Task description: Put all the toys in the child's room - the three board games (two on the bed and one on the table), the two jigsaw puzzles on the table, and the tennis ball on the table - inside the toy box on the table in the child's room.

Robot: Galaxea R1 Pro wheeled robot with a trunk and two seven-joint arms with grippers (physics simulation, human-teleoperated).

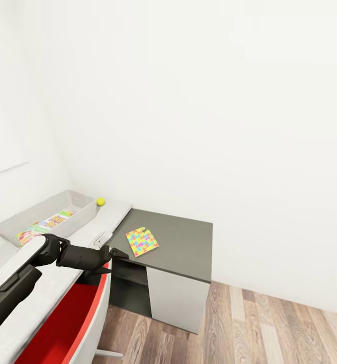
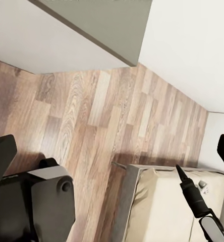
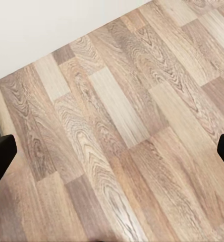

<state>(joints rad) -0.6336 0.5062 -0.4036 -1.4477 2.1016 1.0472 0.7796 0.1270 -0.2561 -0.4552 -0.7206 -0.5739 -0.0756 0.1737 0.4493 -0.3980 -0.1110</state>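
Left gripper (image 1: 119, 254) open, over the floor in front of the table.

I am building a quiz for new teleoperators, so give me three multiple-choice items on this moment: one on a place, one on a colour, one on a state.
1. Where does the jigsaw puzzle lie?
A. in the toy box
B. on the dark-grey section of the table
C. on the floor

2. What colour is the tennis ball?
A. red
B. blue
C. yellow-green

3. What is the state of the toy box?
A. it holds flat printed items
B. it is tipped upside down
C. it is held up by a gripper

Answers:
1 B: the head view shows the puzzle flat on the dark-grey section of the table, apart from the box.
2 C: the ball beside the box's far end is yellow-green.
3 A: bright printed items lie on its bottom.
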